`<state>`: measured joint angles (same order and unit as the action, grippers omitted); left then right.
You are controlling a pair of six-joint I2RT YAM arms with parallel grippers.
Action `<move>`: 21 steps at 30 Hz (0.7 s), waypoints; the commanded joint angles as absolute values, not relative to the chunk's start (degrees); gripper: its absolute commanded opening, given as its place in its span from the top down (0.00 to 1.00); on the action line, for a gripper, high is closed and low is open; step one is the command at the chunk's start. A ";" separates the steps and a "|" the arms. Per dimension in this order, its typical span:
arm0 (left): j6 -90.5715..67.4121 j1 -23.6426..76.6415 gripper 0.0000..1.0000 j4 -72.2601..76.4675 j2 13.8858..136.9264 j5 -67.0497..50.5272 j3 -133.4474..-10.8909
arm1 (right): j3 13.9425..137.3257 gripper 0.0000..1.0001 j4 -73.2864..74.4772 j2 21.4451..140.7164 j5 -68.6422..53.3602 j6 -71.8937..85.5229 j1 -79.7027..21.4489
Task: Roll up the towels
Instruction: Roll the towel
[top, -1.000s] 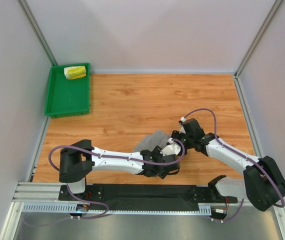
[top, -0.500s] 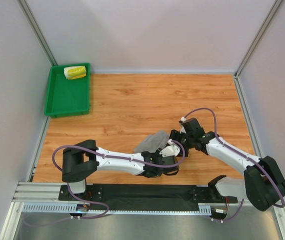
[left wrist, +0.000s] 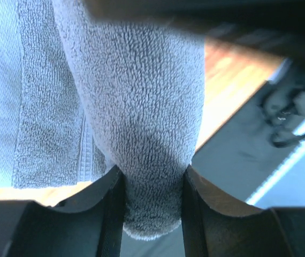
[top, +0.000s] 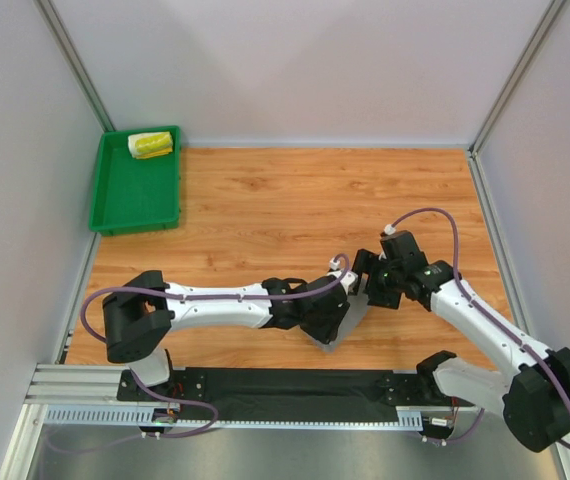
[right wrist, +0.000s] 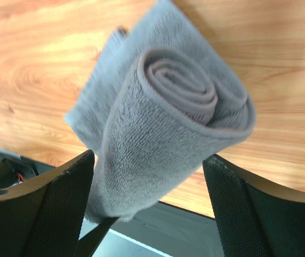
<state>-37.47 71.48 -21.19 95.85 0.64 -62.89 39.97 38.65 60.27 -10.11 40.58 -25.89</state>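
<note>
Left wrist view: left hand [left wrist: 152,176] pinches the rolled grey towel [left wrist: 136,96].
Right hand [right wrist: 148,158]: spread wide either side of it — not gripping.
Handling: likely soft, springy — grip across the coil.

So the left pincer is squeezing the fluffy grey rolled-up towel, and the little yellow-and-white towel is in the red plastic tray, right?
Not quite. The plastic tray is green, not red; the top view shows it. The rest is right: the left pincer is squeezing the fluffy grey rolled-up towel, and the little yellow-and-white towel is in that tray.
</note>
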 commanded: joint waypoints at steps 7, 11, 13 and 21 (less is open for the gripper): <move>-44.81 67.06 0.63 -20.41 99.23 -19.49 -56.96 | 44.47 0.13 38.05 52.21 -9.32 41.13 -23.55; -48.16 64.17 0.63 -12.76 100.72 -25.56 -52.14 | 41.76 0.14 37.44 48.88 -11.33 41.75 -23.55; -51.22 63.11 0.62 -6.63 100.90 -29.42 -50.28 | 40.26 0.14 36.83 47.73 -13.62 42.36 -23.55; -59.15 56.17 0.62 8.96 100.72 -39.27 -44.03 | 29.81 0.16 33.15 41.75 -18.62 45.52 -23.55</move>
<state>-55.07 57.58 4.89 98.39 -34.35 -45.65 32.80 37.10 43.18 -14.96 43.31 -23.79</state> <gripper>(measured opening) 0.443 0.847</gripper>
